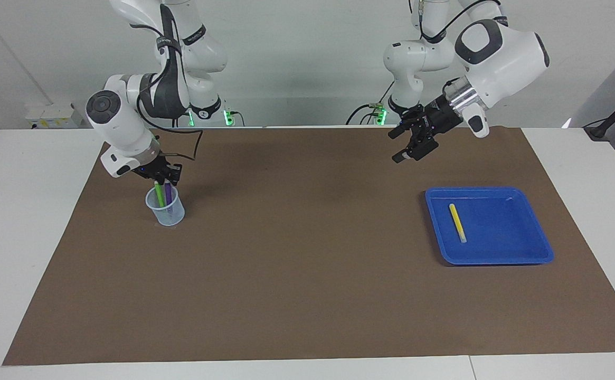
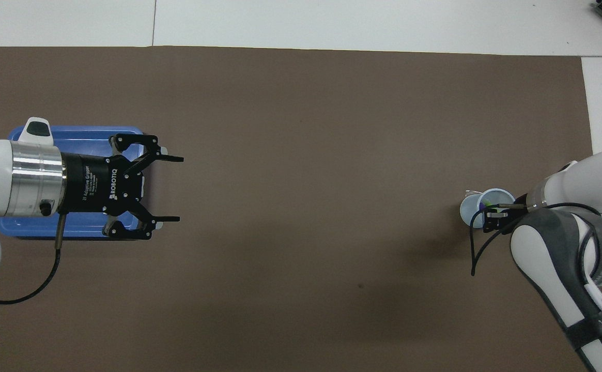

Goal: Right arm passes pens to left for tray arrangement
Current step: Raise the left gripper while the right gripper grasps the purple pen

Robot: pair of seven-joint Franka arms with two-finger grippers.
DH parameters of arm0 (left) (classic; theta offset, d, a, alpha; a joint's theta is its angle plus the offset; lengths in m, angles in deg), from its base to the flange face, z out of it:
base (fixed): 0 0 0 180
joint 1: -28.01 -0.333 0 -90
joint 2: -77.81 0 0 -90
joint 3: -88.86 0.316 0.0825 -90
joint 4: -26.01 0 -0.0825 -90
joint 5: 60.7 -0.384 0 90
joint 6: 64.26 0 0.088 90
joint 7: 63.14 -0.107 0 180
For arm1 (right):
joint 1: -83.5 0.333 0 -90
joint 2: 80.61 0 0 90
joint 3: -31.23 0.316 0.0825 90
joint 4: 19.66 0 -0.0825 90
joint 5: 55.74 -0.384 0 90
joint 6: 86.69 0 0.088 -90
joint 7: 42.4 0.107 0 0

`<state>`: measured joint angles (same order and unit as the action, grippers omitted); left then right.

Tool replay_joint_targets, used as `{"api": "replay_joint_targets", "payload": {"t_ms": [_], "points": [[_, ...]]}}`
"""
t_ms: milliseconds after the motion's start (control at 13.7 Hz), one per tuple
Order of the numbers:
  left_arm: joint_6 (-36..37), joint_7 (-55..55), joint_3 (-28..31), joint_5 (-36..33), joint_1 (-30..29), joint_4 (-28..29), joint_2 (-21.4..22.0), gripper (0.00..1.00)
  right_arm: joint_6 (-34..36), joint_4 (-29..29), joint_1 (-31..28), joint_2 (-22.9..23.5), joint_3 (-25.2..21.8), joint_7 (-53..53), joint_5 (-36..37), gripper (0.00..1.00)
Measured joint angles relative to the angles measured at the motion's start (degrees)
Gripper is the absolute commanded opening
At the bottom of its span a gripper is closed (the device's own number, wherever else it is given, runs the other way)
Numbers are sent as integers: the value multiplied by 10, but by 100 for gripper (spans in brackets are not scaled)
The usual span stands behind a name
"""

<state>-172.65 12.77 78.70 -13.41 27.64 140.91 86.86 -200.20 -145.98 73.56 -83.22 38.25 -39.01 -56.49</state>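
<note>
A yellow pen (image 1: 457, 222) lies in the blue tray (image 1: 502, 237) at the left arm's end of the table. The green pen (image 1: 159, 195) and the purple pen (image 1: 168, 193) stand in a small pale cup (image 1: 166, 212) at the right arm's end. My right gripper (image 1: 163, 178) hangs right at the tops of these two pens; which one it touches is unclear. Raised and open, my left gripper (image 1: 396, 146) points toward the table's middle over the mat beside the tray. In the overhead view this left gripper (image 2: 175, 188) hides the yellow pen and part of the tray (image 2: 83, 135).
A brown mat (image 1: 307, 264) covers most of the white table (image 1: 17, 237). A black cable (image 2: 474, 253) loops from the right wrist next to the cup (image 2: 470, 211).
</note>
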Motion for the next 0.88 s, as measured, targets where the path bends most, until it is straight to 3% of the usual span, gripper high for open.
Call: {"api": "replay_joint_targets", "payload": {"t_ms": [730,877], "points": [[0,20,-1,3,0,0,0,100,0,-1,-10,0,0,-29,0,32],[0,20,0,3,0,0,0,100,-1,-1,-10,0,0,-29,0,22]]}}
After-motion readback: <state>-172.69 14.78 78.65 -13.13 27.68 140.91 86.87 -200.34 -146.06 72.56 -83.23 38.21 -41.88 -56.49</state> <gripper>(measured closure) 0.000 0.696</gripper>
